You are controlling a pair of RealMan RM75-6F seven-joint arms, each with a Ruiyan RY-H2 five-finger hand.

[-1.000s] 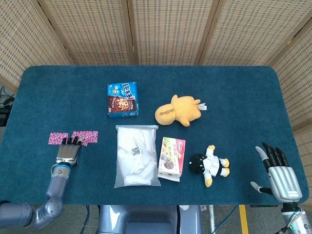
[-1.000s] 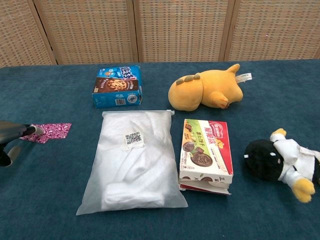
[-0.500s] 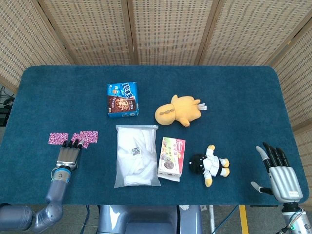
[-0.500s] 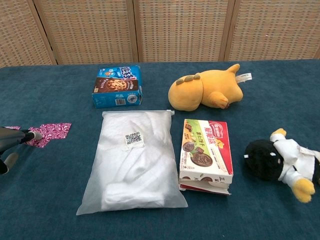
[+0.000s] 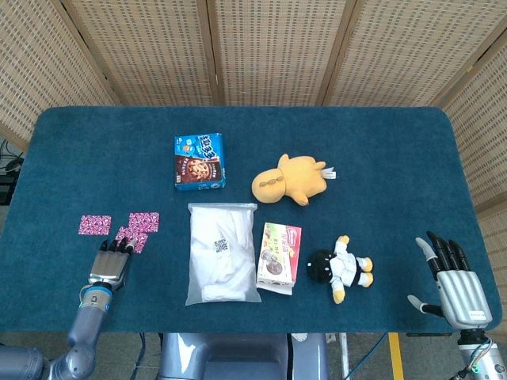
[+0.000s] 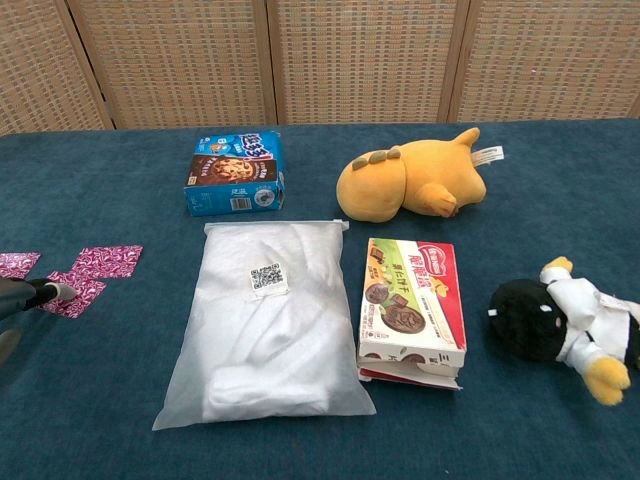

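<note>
Judging largest first, the dark blue cloth-covered table [image 5: 380, 142] is soft, so the three small pink patterned foil sachets [image 5: 131, 237] lying flat near its left front edge look light, thin and slippery; pinch one by an edge. The left hand [image 5: 111, 265] holds nothing, its fingertips [image 5: 119, 247] apparently touching the nearest sachet. The right hand [image 5: 455, 285] rests spread and empty.

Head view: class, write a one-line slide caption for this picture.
Left hand touches a pink packet on the blue table; right hand open beside a penguin toy.
</note>
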